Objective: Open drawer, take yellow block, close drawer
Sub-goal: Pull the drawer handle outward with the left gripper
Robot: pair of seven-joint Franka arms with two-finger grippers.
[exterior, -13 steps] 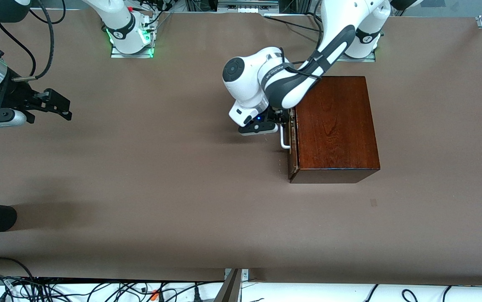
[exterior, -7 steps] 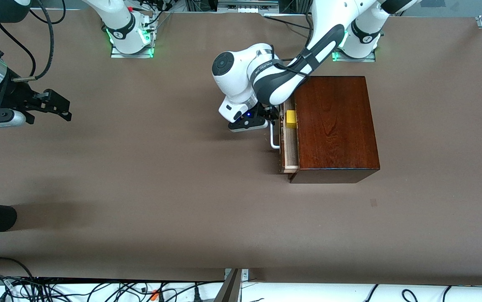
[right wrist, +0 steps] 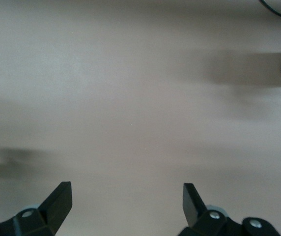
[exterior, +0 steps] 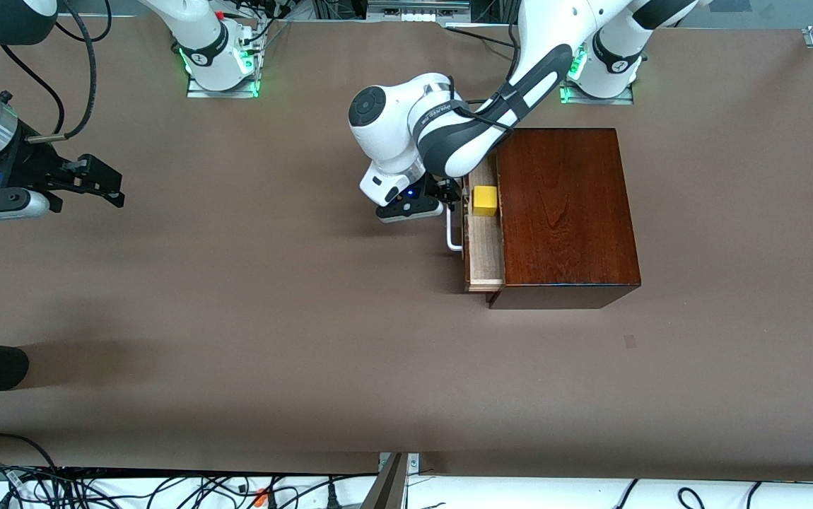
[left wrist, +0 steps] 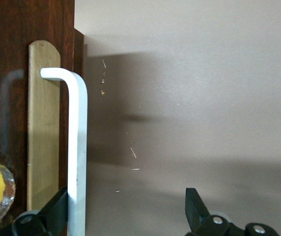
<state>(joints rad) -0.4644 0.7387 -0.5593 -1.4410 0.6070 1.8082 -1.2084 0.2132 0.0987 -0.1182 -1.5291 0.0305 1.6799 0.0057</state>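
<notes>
Drawer juts partly out of the wooden box, toward nine o'clock in the front view; yellow block sits inside it. Left gripper, fingers spread, hooks the white handle with one finger. Right gripper waits released over the bare surface

High front view; two close, perhaps downward wrist views.
</notes>
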